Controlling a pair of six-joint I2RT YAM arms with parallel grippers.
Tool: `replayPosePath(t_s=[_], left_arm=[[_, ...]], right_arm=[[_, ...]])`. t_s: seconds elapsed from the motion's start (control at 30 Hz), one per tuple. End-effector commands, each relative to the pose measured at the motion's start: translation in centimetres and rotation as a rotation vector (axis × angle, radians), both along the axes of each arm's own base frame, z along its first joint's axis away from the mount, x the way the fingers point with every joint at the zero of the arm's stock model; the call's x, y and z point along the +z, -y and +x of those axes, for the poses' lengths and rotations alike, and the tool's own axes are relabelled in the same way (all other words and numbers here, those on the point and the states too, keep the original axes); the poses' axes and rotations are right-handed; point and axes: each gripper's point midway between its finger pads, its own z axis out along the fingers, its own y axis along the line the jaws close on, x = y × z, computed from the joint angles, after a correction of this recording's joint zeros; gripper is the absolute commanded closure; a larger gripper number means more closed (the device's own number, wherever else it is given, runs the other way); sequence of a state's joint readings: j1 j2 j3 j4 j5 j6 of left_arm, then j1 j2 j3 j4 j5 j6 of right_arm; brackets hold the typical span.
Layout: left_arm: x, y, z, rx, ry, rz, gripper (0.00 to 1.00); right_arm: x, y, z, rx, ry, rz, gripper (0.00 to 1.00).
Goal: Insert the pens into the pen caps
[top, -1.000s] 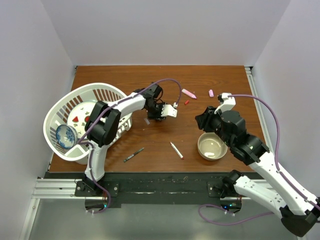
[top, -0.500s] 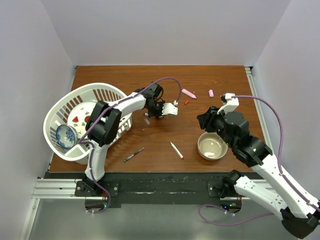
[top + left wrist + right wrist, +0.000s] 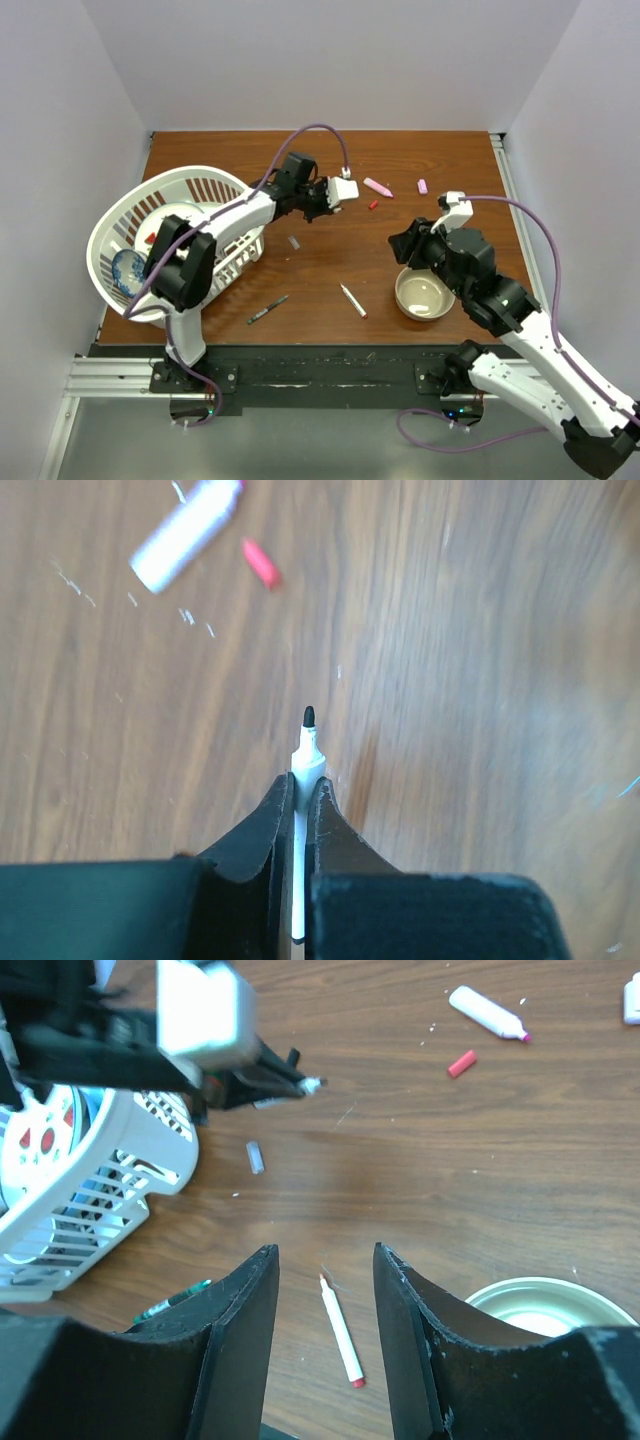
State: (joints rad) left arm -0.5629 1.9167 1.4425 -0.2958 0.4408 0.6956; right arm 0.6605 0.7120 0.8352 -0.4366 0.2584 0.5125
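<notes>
My left gripper is shut on a white pen, whose black tip juts out ahead of the fingers above the table. In the top view this gripper hangs near the table's far middle. A thick pink pen and a red cap lie just to its right, and a pale pink cap lies farther right. A small pale grey cap rests by the basket. My right gripper is open above a white pen with a red tip. A thin dark pen lies near the front.
A white laundry-style basket holding dishes lies tipped at the left. A beige bowl stands under the right arm. Grey walls close in the table on three sides.
The left gripper closed on the white pen and carried it up and toward the far side, leaving the small pale grey cap behind. The right gripper's jaws opened wider.
</notes>
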Motion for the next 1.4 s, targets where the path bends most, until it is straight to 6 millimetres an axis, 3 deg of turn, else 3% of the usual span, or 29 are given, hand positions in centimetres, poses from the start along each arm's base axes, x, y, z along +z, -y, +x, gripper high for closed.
replayPosePath(t_s=[0.0,0.07,0.1,0.17,0.2,0.27,0.3,0.33,0.37,0.57,0.77,0.93,0.97,1.03,1.07,1.1,1.13,1.2,1.23,1.27,1.33,1.37], left_arm=[[5.4,2.3,-1.1,0.046,-0.059,-0.251,1.0],[7.8,3.2,-1.9,0.036,-0.074,-0.355,1.0],[7.7,3.4,-2.8,0.059,-0.149,-0.399,1.0],[11.5,4.4,-4.1,-0.007,-0.139,-0.535,1.0],[11.4,4.5,-5.4,0.021,-0.232,-0.588,1.0],[16.1,4.8,-6.8,-0.047,-0.194,-0.744,1.0],[15.9,4.5,-7.9,-0.018,-0.284,-0.793,1.0],[17.8,4.3,-8.7,-0.033,-0.281,-0.846,1.0],[19.4,4.2,-9.2,-0.061,-0.26,-0.902,1.0],[23.9,3.2,-11.8,-0.077,-0.38,-1.108,1.0],[25.8,2.8,-12.8,-0.071,-0.481,-1.176,1.0],[25.2,2.6,-13.1,-0.067,-0.487,-1.16,1.0],[23.6,2.7,-11.9,0.024,-0.508,-1.123,1.0],[22.3,2.4,-10.4,0.09,-0.395,-1.063,1.0],[20.4,2.1,-9.3,0.18,-0.399,-1.013,1.0],[19.7,1.8,-8.0,0.227,-0.328,-0.968,1.0],[16.7,1.2,-7.1,0.341,-0.37,-0.876,0.91],[15.2,-0.1,-4.1,0.497,-0.303,-0.793,0.88],[12.7,-0.8,-4.1,0.565,-0.34,-0.698,0.88],[12.8,-0.7,-3.8,0.533,-0.31,-0.649,0.85],[9.6,-0.3,-5.8,0.463,-0.393,-0.508,0.74],[9.1,-0.4,-6.0,0.445,-0.375,-0.461,0.71]], right_arm=[[0.0,-1.4,0.6,0.047,0.044,0.037,0.54],[0.5,-2.6,0.8,0.102,0.097,0.058,0.53],[0.0,-2.9,0.9,0.12,0.105,0.055,0.52],[1.0,-4.2,0.8,0.207,0.165,0.039,0.5],[1.4,-4.5,0.9,0.226,0.19,0.03,0.49],[2.2,-5.0,1.6,0.244,0.248,0.023,0.47],[2.5,-5.4,1.6,0.26,0.26,0.029,0.43],[1.9,-5.7,1.9,0.269,0.245,0.016,0.42],[2.7,-6.1,2.1,0.278,0.267,0.03,0.4],[3.4,-8.6,2.4,0.375,0.287,0.075,0.34],[4.2,-9.0,3.0,0.357,0.304,0.106,0.37],[3.5,-8.6,4.0,0.316,0.271,0.059,0.43],[3.1,-8.0,3.9,0.294,0.234,0.035,0.43],[2.6,-5.9,4.5,0.163,0.185,0.03,0.43],[1.6,-5.0,4.3,0.124,0.132,0.0,0.43],[1.1,-4.1,4.5,0.066,0.097,-0.013,0.43],[0.5,-3.5,4.5,0.035,0.065,-0.03,0.43],[-1.2,-2.2,4.2,-0.019,-0.019,-0.086,0.44],[-1.8,-1.8,3.7,-0.02,-0.047,-0.106,0.44],[-2.1,-1.6,3.4,-0.016,-0.052,-0.111,0.44],[-2.5,-1.2,2.7,-0.006,-0.057,-0.124,0.44],[-1.9,-0.8,2.3,-0.013,-0.045,-0.11,0.44]])
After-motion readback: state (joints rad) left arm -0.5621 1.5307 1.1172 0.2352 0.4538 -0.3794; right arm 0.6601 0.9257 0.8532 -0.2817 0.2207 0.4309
